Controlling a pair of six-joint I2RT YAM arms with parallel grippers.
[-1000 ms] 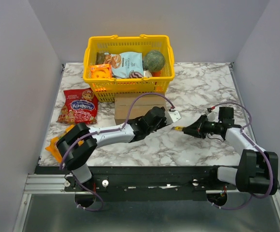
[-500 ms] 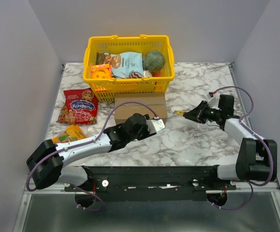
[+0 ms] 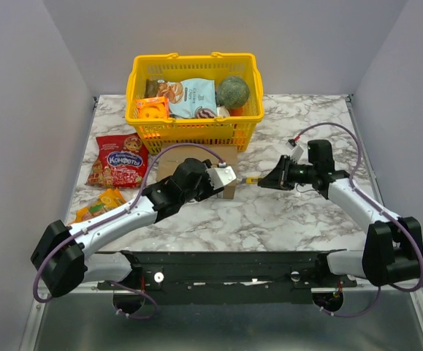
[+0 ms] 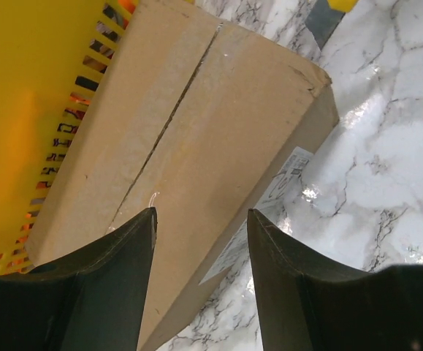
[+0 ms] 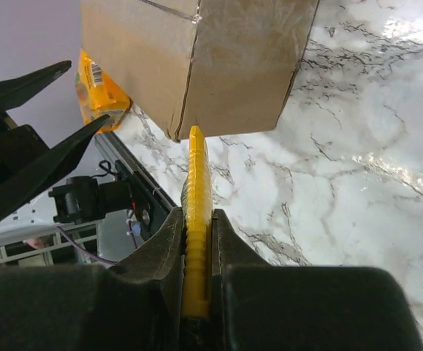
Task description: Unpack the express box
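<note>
Top view first: the left arm has swung in over the last second, so the left gripper (image 3: 224, 178) is now sitting over the near right part of the express box (image 3: 222, 153) rather than off its right end. The box is lying on the marble just in front of the yellow basket (image 3: 189, 130), and it looks nudged a bit to the left, though we're not certain. The right gripper (image 3: 267, 180) has also slid in from the right, and the tip of its yellow tool (image 3: 251, 178) is now pointing at the box's right end, just beside it.

Left wrist cam: we're seeing both fingers (image 4: 116, 292) about half open above the box's near edge, gripping nothing. They've been widening as they came in. The taped seam (image 4: 174, 102) is running along the top, still closed, with the basket wall (image 4: 28, 88) right up against the far side.

Right wrist cam: the jaws are pressed together, pinching the yellow tool (image 5: 196, 190), which looks like a cutter to us. Its tip is nearly touching the bottom edge of the box's end face (image 5: 226, 66). The left fingers (image 5: 28, 161) are hanging open off to the side.

So we're reading this as setup: left steadying the box, right lining up to slit the tape. Nothing's unpacked yet.
</note>
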